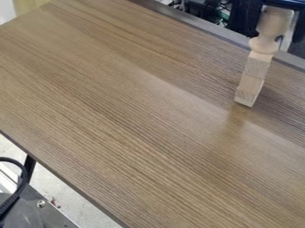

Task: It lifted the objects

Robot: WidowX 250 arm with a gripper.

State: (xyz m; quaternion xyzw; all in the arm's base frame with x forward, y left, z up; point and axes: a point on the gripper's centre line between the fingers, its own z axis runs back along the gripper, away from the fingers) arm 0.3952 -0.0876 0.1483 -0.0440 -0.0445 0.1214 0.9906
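Wooden blocks (253, 76) stand in a single column at the upper right, with a round turned piece (265, 43) at the column's top. We see two squared blocks, one directly beneath the other, and the turned piece meets the upper one. Its rounded bulge narrows to a neck, then widens toward the top edge of the view. The whole column leans slightly, its upper end to the right and its lower end to the left. We see its foot against the wood-grained tabletop (125, 111), near the far edge, but cannot tell whether it touches the surface.

Dark parts (281, 3) lie at the top edge, right over the turned piece and beside its upper end. We cannot make out the arm's pose from them, nor can we tell how far apart the jaws stand or whether they hold the wood.

The tabletop runs at a slant across the view, with a grey border (208, 29) along its far side. A soft, pale reflection lies below the column. Beyond the border we see tangled wires (223, 15), and a yellowish panel (26, 5) stands at the upper left. At the lower left, a black cable (25, 173) curves near a grey metal plate (53, 214) with a screw (41, 203) in it, and the pale floor (67, 181) shows between plate and tabletop.
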